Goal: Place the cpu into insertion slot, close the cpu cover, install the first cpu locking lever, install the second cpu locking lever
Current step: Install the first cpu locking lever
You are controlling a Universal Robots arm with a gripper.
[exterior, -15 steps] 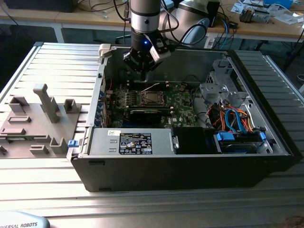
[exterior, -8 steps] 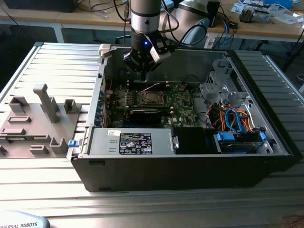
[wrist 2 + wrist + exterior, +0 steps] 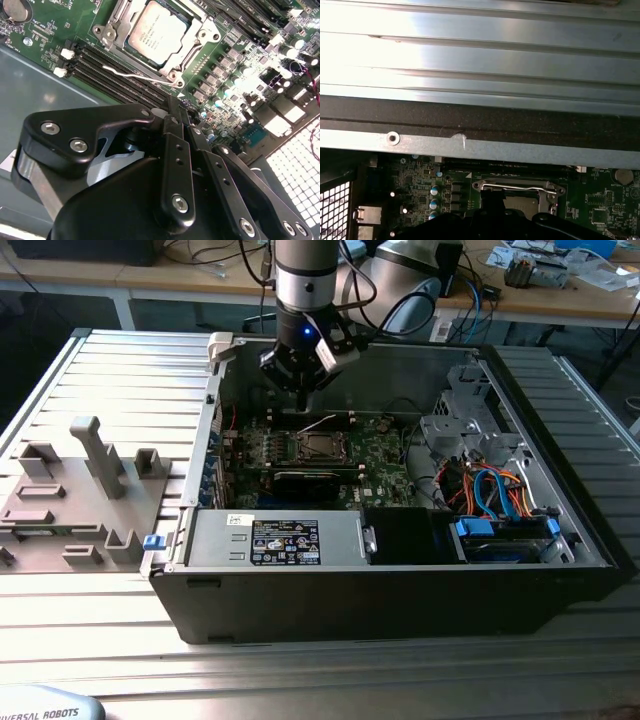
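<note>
The cpu (image 3: 159, 29), a silver-topped square chip, lies in the insertion slot (image 3: 106, 33) on the green motherboard (image 3: 50, 25). The cpu cover (image 3: 196, 36), a silver frame plate, lies flat around the chip. One thin silver locking lever (image 3: 134, 75) juts out free beside the socket, over the long black slots. My gripper (image 3: 175, 104) is shut with nothing in it and hovers close above the board, just beside the socket. In the exterior view the gripper (image 3: 303, 402) hangs inside the open case behind the socket (image 3: 318, 448), near the raised lever (image 3: 322, 421). The first wrist view shows the socket (image 3: 520, 192).
The open computer case (image 3: 400, 590) walls the board in on all sides. A power supply (image 3: 280, 540) sits at the front, and a drive cage with blue and orange cables (image 3: 490, 490) on the exterior view's right. A grey fixture tray (image 3: 70, 490) lies outside, on the exterior view's left.
</note>
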